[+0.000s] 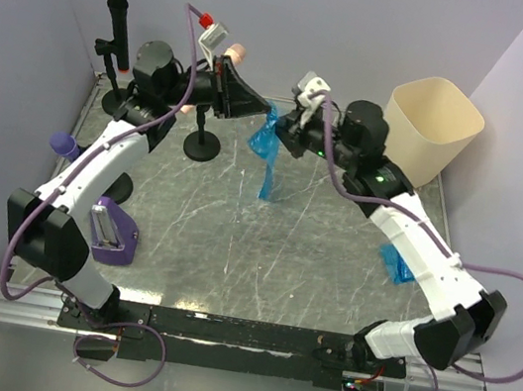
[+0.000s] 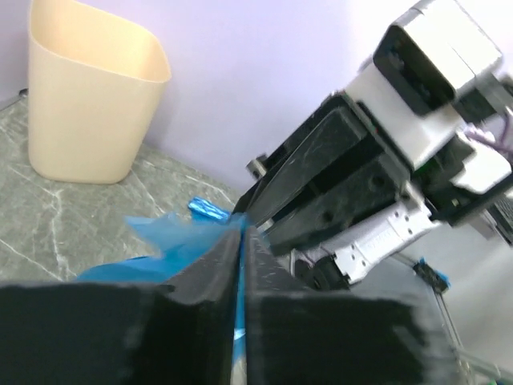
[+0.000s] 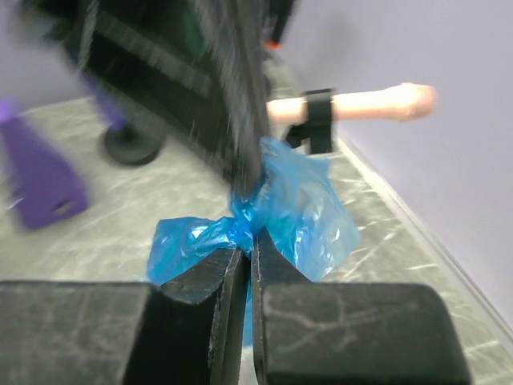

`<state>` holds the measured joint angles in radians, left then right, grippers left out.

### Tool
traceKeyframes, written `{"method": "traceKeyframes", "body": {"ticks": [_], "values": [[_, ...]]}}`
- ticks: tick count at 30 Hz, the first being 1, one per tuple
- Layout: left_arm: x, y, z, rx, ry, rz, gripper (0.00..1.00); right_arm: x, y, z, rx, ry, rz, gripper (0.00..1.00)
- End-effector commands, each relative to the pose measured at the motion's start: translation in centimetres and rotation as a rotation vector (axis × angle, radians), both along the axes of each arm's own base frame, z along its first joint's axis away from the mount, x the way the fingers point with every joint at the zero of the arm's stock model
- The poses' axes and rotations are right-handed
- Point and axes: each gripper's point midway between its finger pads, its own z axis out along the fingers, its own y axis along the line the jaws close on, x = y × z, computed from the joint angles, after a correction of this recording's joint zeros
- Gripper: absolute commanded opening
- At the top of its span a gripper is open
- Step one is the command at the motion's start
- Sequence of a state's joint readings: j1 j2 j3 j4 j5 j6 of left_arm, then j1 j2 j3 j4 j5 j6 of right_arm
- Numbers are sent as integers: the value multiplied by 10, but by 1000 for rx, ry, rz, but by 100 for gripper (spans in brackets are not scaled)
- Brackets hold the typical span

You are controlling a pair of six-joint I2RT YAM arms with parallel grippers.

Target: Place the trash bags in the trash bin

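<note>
The top external camera looks down from high behind the near edge of the table, taking in all of it from a distance. The left wrist camera peers rightward along its own fingers toward the trash bin. The right wrist camera faces leftward along its fingers (both sit very close in). All three share the blue trash bag.
</note>
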<state>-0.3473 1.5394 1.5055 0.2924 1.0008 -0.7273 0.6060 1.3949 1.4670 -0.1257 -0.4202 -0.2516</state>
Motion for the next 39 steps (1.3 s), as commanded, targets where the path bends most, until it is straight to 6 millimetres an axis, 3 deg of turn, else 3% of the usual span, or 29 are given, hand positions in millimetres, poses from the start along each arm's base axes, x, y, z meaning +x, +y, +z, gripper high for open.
{"method": "traceKeyframes", "body": {"ticks": [1, 4, 6, 10, 13, 18, 27, 30, 35, 39], "values": [[-35, 19, 29, 7, -161, -86, 20, -63, -14, 24, 5, -4, 267, 10], [-61, 25, 15, 69, -301, -162, 23, -85, -17, 28, -7, 24, 374, 12], [-65, 27, 7, 121, -433, -129, 20, -92, -18, 29, -5, 25, 405, 12], [-79, 21, 2, 190, -610, -130, 12, -91, -20, 26, -2, 34, 394, 13], [-85, 10, -3, 236, -643, -153, 18, -91, -18, 27, 7, 35, 400, 14], [-86, -5, -9, 254, -664, -172, 39, -88, -17, 33, 24, 27, 393, 16], [-66, -20, -15, 308, -698, -102, 41, -96, -18, 33, 11, -3, 432, 18], [-71, -22, -15, 295, -695, -134, 35, -96, -19, 27, -9, -7, 425, 20], [-77, -22, -6, 260, -671, -144, 9, -92, -28, 11, -69, -5, 393, 19], [-79, -17, -4, 265, -687, -119, 5, -84, -42, 5, -75, 28, 333, 13]]}}
